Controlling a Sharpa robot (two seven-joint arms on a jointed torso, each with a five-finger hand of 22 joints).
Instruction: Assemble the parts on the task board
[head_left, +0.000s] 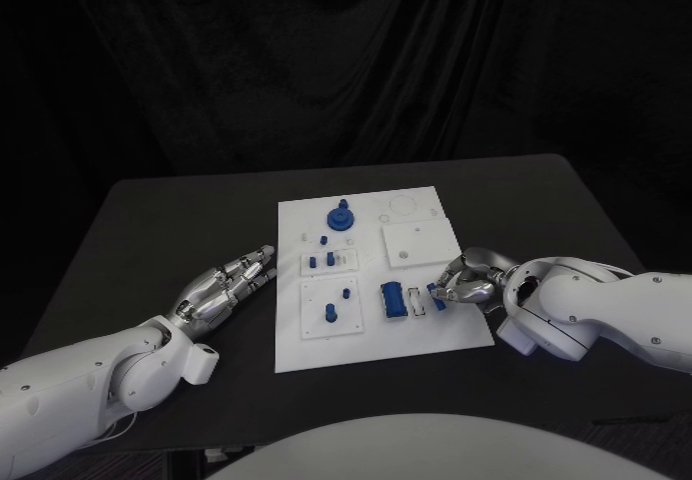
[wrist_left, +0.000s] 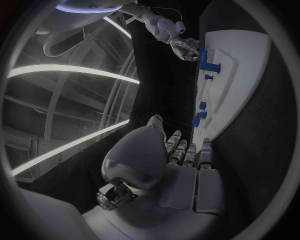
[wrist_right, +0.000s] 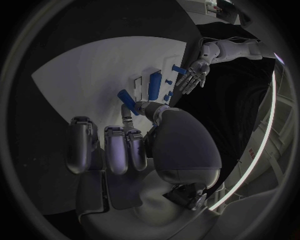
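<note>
The right hand (head_left: 469, 283) pinches a small blue part (wrist_right: 127, 100) at the task board's (head_left: 433, 345) right edge; the left hand (head_left: 228, 285) hovers open above the tabletop (head_left: 173, 215). Better to align the part upright over its slot, then press gently.

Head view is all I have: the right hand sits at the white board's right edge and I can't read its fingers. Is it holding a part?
Observer: Yes. In the right wrist view, the right hand pinches a small blue bar-shaped part between its thumb and a finger.
Operator: Is the part over the board or off it?
Observer: Over the flat white task board, close to its edge. I cannot tell whether it touches the board.
Operator: Is the left hand carrying anything?
Observer: No. In the left wrist view, the left hand has its fingers stretched out straight with nothing in them.
</note>
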